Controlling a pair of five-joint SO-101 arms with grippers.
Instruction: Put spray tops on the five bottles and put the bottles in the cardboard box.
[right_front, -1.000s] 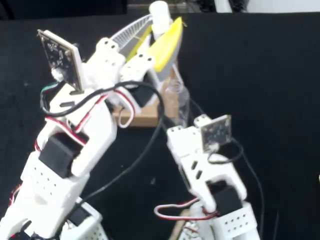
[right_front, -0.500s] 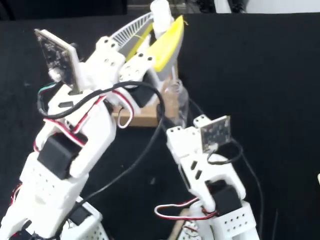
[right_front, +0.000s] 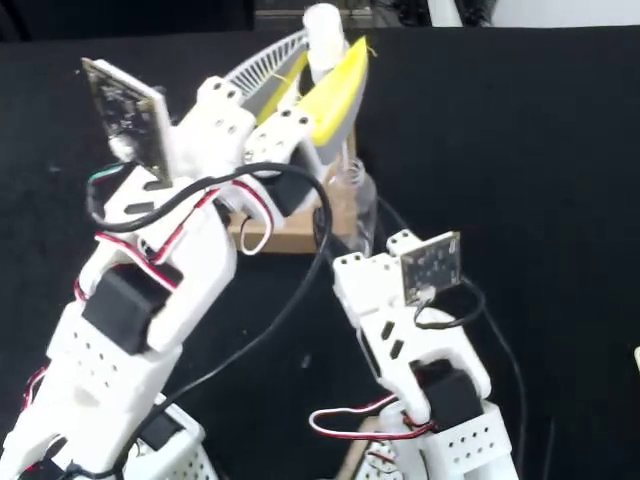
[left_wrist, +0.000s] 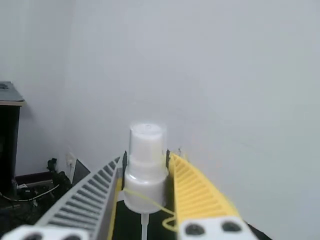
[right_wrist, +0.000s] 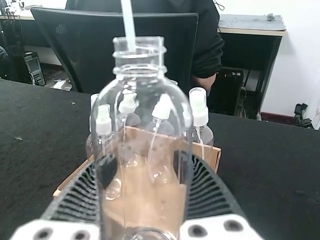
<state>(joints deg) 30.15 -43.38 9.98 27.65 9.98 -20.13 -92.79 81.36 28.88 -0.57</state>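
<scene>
Right wrist view shows us the right gripper (right_wrist: 142, 170) with its two fingers pressed on the sides of a clear bottle (right_wrist: 142, 125). The bottle stands upright and its neck is open, without top. A thin white tube (right_wrist: 128, 22) comes down from above to the rim of the neck; we cannot tell if its end is already inside.

In the left wrist view, the left gripper (left_wrist: 146, 165) pinches the spray top (left_wrist: 146, 145) between its grey and yellow fingers, with the tube hanging under it. In the high view this top is raised well above the bottle.

Behind the bottle is the box (right_wrist: 212, 154) on the black table (right_wrist: 40, 115). Four bottles (right_wrist: 199, 117) with tops on stand in it. So we judge this is the last bottle, and the step in hand is to lower the top on its neck.

What can go wrong, in our opinion:
- The tube is thin and may bend. If it meets the rim and not the hole, it can fold outside the neck.
- The top is held high, so a small tilt of the left arm makes a big error at the tube end.
- If the top comes down not straight, it can sit crooked on the thread.
- Pushing down may make the smooth bottle slide in the right fingers.
- The box is near, so a wide move could knock the bottles inside it.
</scene>
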